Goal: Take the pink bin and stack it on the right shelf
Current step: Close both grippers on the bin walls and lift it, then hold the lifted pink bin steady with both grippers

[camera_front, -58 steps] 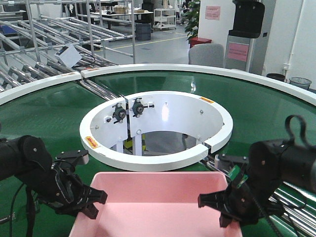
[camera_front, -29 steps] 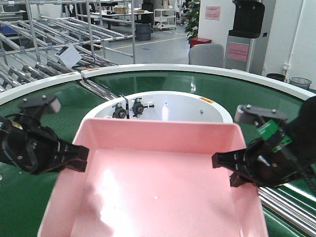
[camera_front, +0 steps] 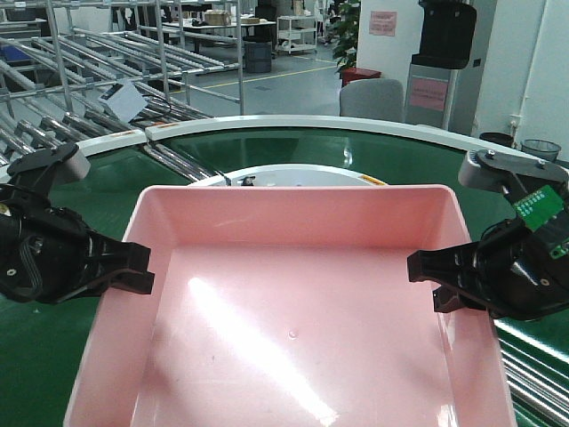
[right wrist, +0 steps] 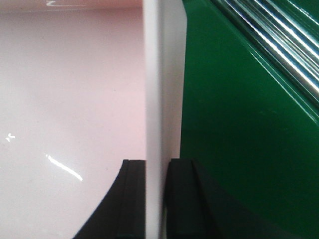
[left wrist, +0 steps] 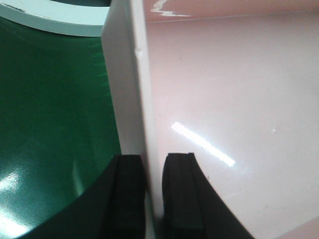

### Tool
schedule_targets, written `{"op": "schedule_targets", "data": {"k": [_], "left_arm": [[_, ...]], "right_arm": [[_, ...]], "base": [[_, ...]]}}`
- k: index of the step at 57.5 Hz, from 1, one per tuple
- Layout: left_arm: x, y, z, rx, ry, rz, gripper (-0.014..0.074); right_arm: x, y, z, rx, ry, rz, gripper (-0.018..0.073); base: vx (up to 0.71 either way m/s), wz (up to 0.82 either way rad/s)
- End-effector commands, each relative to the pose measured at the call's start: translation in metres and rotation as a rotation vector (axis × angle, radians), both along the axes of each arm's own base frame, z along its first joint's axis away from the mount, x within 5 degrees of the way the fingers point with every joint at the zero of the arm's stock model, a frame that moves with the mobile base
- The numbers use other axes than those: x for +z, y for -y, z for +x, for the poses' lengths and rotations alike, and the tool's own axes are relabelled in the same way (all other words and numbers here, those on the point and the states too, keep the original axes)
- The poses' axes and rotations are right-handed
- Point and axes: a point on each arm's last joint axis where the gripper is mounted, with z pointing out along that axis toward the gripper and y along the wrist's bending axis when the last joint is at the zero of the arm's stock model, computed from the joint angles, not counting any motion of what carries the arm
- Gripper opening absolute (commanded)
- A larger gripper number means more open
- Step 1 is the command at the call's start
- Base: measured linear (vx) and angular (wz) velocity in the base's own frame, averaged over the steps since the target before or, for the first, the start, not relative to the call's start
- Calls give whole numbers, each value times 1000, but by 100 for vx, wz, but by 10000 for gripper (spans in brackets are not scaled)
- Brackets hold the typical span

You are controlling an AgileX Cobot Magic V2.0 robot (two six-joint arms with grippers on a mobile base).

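The pink bin point(camera_front: 293, 329) hangs in the air over the green conveyor belt point(camera_front: 53, 356), held by both arms and filling the front view's lower half. My left gripper point(camera_front: 142, 271) is shut on the bin's left wall; in the left wrist view the two black pads of that gripper point(left wrist: 154, 172) straddle the pale wall of the pink bin point(left wrist: 224, 99). My right gripper point(camera_front: 425, 274) is shut on the right wall, and the right wrist view shows its pads point(right wrist: 158, 174) clamping the rim of the bin point(right wrist: 75, 89). The right shelf is out of view.
The white inner ring point(camera_front: 293, 172) of the belt shows just behind the bin's far wall. Steel roller rails point(camera_front: 533, 382) run at the lower right, and more roller racks point(camera_front: 98, 80) stand at the back left. A grey chair point(camera_front: 372, 96) is beyond the belt.
Both arms have lifted the pink bin up off the belt and toward the camera; it now covers most of the white ring. Both grippers rose with it.
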Motion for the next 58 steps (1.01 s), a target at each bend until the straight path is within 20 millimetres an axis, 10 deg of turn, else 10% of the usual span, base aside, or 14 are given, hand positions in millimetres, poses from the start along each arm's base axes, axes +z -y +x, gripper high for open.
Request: {"op": "schedule_targets", "data": {"k": [1,58], "left_arm": [[23,0,-8,7,92,-57,-1],[23,0,-8,7,92,-57,-1]], "right_arm": [[29,3,-5,-1,166,39,-9],[29,3,-5,-1,165,38,-9]], "base": [[0,0],[-2,1]]}}
